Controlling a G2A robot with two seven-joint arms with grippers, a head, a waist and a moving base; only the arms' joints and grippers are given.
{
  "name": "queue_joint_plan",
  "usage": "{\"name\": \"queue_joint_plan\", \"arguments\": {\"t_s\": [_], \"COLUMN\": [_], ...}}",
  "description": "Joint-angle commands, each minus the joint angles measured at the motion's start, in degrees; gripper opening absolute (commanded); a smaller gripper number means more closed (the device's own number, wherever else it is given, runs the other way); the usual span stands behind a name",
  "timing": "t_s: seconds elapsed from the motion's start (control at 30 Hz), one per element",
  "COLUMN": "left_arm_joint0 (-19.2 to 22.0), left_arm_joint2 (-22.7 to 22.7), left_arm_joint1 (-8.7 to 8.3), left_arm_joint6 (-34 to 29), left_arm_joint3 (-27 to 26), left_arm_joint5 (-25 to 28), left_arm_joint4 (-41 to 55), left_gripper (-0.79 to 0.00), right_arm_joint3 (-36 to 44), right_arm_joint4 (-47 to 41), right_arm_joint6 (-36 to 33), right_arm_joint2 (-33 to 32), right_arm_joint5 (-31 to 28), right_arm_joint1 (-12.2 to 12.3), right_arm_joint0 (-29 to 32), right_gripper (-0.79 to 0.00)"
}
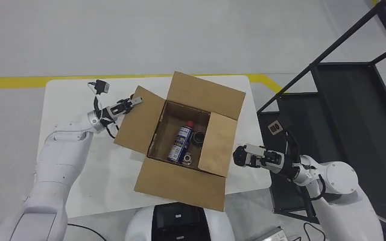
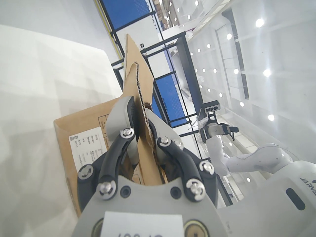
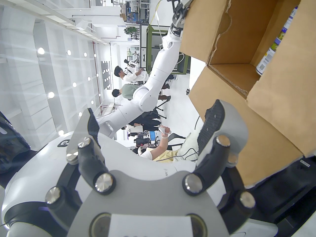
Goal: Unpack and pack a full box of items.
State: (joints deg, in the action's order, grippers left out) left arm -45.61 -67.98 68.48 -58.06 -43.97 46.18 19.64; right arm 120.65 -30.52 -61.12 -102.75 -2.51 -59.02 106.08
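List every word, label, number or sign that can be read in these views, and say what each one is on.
White label on the cardboard box outer wall: print too small to read.
Spray can inside the box: label print too blurred to read.
White tag at the base of the left hand: characters cut off at the picture's edge, unreadable.
No text on these things can be quoted.

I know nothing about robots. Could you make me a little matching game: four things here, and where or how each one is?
Things:
1. left tool
2. right tool
3. can
4. box

States:
A. inside the box
B. open, holding nothing
C. shut on a flap
D. on the table, flaps spread

Pairs: 1-C, 2-B, 3-A, 4-D.
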Motion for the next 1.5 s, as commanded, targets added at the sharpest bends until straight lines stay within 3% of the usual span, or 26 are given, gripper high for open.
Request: {"name": "queue_joint_plan", "arguments": {"t_s": [0.0,0.17,0.57,0.8,0.83,0.87,0.9,0.93,1.1,1.27,1.37,1.47], "left_arm_joint0": [-2.2,-8.8,-27.4,-31.8,-32.1,-32.3,-32.4,-32.4,-32.4,-32.9,-31.5,-27.2], "left_arm_joint2": [-2.0,-6.9,-19.4,-22.9,-23.1,-23.1,-23.2,-23.3,-25.0,-28.1,-28.3,-26.5], "left_arm_joint1": [-0.77,-2.53,-5.79,-6.35,-6.36,-6.36,-6.36,-6.35,-6.52,-7.14,-7.72,-8.37], "left_arm_joint6": [2.3,9.4,22.9,26.4,26.8,27.2,27.6,28.0,29.1,27.6,20.7,9.2], "left_arm_joint3": [-1.1,-6.0,-27.3,-32.7,-33.1,-33.3,-33.4,-33.5,-35.4,-41.6,-45.6,-47.7], "left_arm_joint5": [1.0,2.1,-3.3,-6.1,-6.2,-6.3,-6.4,-6.6,-6.1,-7.6,-11.0,-15.3], "left_arm_joint4": [-0.4,-2.9,-11.5,-13.4,-13.4,-13.5,-13.4,-13.2,-11.9,-11.8,-9.5,-5.5], "left_gripper": [-0.785,-0.785,-0.785,-0.785,-0.628,-0.416,-0.074,0.000,0.000,0.000,0.000,0.000], "right_arm_joint3": [0.0,0.0,0.0,0.0,0.0,0.0,0.0,0.0,0.0,0.0,0.0,0.0], "right_arm_joint4": [0.0,0.0,0.0,0.0,0.0,0.0,0.0,0.0,0.0,0.0,0.0,0.0], "right_arm_joint6": [0.0,0.0,0.0,0.0,0.0,0.0,0.0,0.0,0.0,0.0,0.0,0.0], "right_arm_joint2": [0.0,0.0,0.0,0.0,0.0,0.0,0.0,0.0,0.0,0.0,0.0,0.0], "right_arm_joint5": [0.0,0.0,0.0,0.0,0.0,0.0,0.0,0.0,0.0,0.0,0.0,0.0], "right_arm_joint1": [0.0,0.0,0.0,0.0,0.0,0.0,0.0,0.0,0.0,0.0,0.0,0.0], "right_arm_joint0": [0.0,0.0,0.0,0.0,0.0,0.0,0.0,0.0,0.0,0.0,0.0,0.0], "right_gripper": [0.000,0.000,0.000,0.000,0.000,0.000,0.000,0.000,0.000,0.000,0.000,0.000]}}
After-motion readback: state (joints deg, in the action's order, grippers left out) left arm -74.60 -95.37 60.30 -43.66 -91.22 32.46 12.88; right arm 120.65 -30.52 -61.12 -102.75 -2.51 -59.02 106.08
